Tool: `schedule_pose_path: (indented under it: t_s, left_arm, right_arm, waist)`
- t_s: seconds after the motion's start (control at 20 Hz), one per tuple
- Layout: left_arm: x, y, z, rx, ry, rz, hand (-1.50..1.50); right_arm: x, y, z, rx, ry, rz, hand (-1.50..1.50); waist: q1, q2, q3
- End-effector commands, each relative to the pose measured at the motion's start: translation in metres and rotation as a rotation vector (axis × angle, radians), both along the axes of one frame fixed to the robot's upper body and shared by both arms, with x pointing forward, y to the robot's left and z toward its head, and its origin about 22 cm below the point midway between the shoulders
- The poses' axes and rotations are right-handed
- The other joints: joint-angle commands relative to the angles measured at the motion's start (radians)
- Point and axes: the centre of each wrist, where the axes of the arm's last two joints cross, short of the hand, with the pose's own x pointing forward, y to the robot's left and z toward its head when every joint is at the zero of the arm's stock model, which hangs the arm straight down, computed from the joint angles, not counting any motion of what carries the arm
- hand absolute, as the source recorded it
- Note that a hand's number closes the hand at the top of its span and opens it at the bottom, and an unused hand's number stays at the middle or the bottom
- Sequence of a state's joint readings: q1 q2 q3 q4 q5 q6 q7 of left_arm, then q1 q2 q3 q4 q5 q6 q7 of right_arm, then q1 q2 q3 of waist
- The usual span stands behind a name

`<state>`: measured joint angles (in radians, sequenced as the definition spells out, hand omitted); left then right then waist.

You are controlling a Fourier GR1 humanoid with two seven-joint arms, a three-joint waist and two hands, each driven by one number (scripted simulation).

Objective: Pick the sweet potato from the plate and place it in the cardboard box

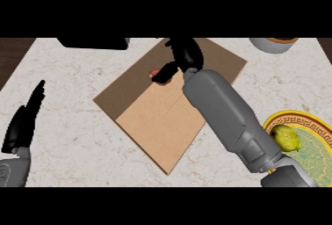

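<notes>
My right hand (182,55) is stretched out over the far part of the cardboard box (159,116), fingers and thumb curled round the sweet potato (154,73), of which only a small orange-red bit shows by the thumb. The box lies flat and open in the middle of the counter, brown with a lighter inner floor. The plate (318,132), yellow-rimmed with a green centre, sits at the right edge, partly behind my right forearm. My left hand (23,123) rests at the left edge, fingers straight and pointing up.
A yellow-green pear-like fruit (285,137) lies on the plate. A black object (94,42) stands at the counter's far edge, left of the box. A grey round container (276,44) sits at the far right. Dark wood shows past the counter's left corner.
</notes>
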<state>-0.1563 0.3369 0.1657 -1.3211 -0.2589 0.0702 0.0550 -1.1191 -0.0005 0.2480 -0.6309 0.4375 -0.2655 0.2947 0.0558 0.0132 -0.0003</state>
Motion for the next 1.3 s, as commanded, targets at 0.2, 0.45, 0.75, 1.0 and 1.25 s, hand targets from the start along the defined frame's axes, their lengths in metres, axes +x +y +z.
schedule_pose_path:
  t_s: [0.2, 0.45, 0.75, 1.0, 1.25]
  left_arm:
    - [0.007, -0.003, 0.019, -0.005, -0.012, -0.002, 0.00]
    - [-0.008, 0.008, -0.011, 0.006, -0.006, 0.031, 0.00]
    - [-0.018, 0.015, 0.004, -0.007, 0.019, 0.062, 0.00]
    - [-0.022, 0.025, -0.001, -0.006, 0.009, 0.060, 0.00]
    - [-0.009, 0.003, -0.002, -0.004, 0.009, 0.087, 0.00]
  right_arm:
    - [0.006, 0.002, 0.005, 0.170, -0.164, 0.003, -1.50]
    - [0.008, -0.012, 0.007, 0.366, -0.249, -0.056, -1.50]
    - [0.017, -0.084, 0.013, 0.493, -0.266, -0.073, -1.50]
    - [0.012, -0.144, 0.006, 0.508, -0.269, -0.140, -1.50]
    - [-0.017, -0.213, 0.008, 0.488, -0.262, -0.161, -1.50]
  waist:
    - [-0.004, -0.003, 0.001]
    - [-0.034, -0.006, 0.000]
    - [-0.053, -0.015, 0.001]
    - [-0.055, -0.014, 0.001]
    - [-0.078, -0.019, 0.000]
